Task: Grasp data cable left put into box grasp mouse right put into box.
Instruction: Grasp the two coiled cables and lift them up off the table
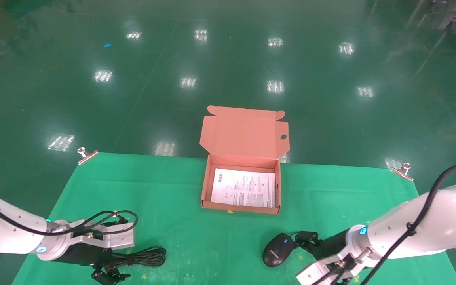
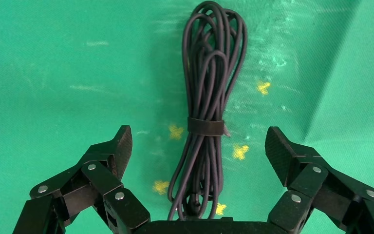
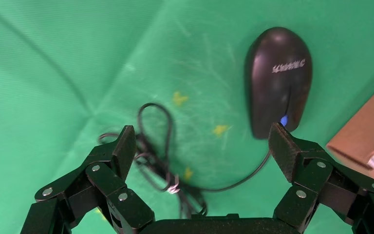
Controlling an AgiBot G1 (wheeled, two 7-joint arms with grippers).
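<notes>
1. Green cloth covers the tabletop (image 1: 180, 186), which carries every item of the task; largest item first.
2. Box (image 1: 240, 209): salmon-orange cardboard, at the far middle of the cloth, lid tipped back, only a white printed sheet inside. Neither item is in it, so both placements are judged still to be done.
3. Left claw (image 2: 198, 148) and right claw (image 3: 202, 146): both spread wide, pinching nothing. The left hangs at the near-left of the cloth over one end of the bundle; the right hangs at the near-right, over the mouse's cord with the mouse just off one fingertip.
4. Data cable (image 1: 143, 256): black bundle bound by a strap at mid-length, lying flat at the near-left. Its long axis runs left to right, looped end toward the middle (in line with the left claw's reach).
5. Mouse (image 1: 278, 249): black, near-right, well short of the box. Its long axis is oblique, wheel end with the blue mark pointing toward the right claw.
</notes>
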